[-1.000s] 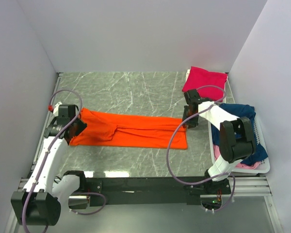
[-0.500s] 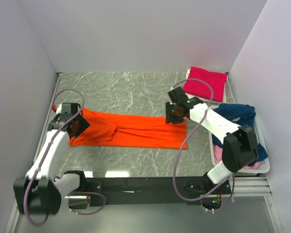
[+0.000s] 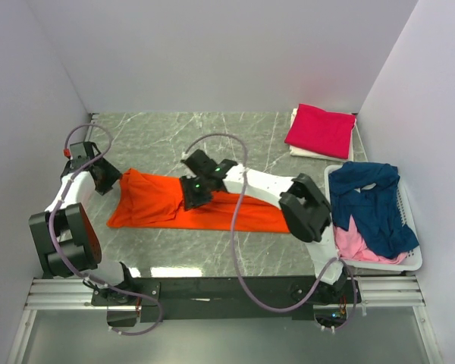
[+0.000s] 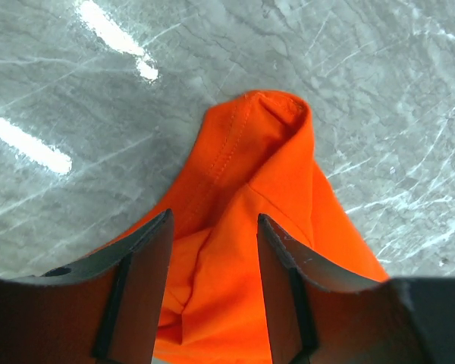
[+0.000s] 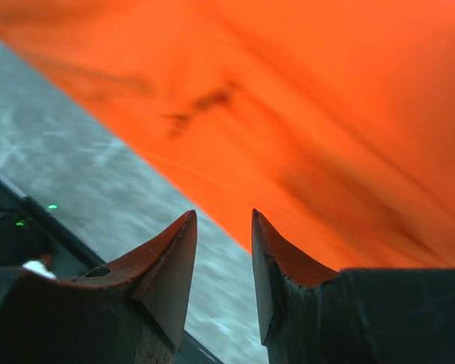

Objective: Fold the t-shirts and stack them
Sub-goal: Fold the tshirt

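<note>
The bright orange t-shirt (image 3: 159,208) lies as a long band across the table's middle. My left gripper (image 3: 110,180) is at its bunched left end; in the left wrist view the gripper (image 4: 212,220) stands open with orange cloth (image 4: 265,152) between and beyond the fingers. My right gripper (image 3: 191,193) reaches far left over the shirt's middle; in the right wrist view the gripper (image 5: 222,216) is slightly open and empty at the edge of the cloth (image 5: 326,91). A folded magenta-pink t-shirt (image 3: 321,129) lies at the back right. Navy (image 3: 371,201) and pale pink (image 3: 347,239) t-shirts lie in the basket.
The white plastic basket (image 3: 413,262) stands at the right edge. A pale folded cloth (image 3: 303,152) shows under the magenta shirt. White walls enclose the marble table (image 3: 197,140) on three sides. The right arm (image 3: 273,186) stretches across the shirt's right half.
My right gripper has swept left from the shirt's right end to its middle. My left gripper has come down and shifted left at the shirt's left end. The shirt still lies spread out.
</note>
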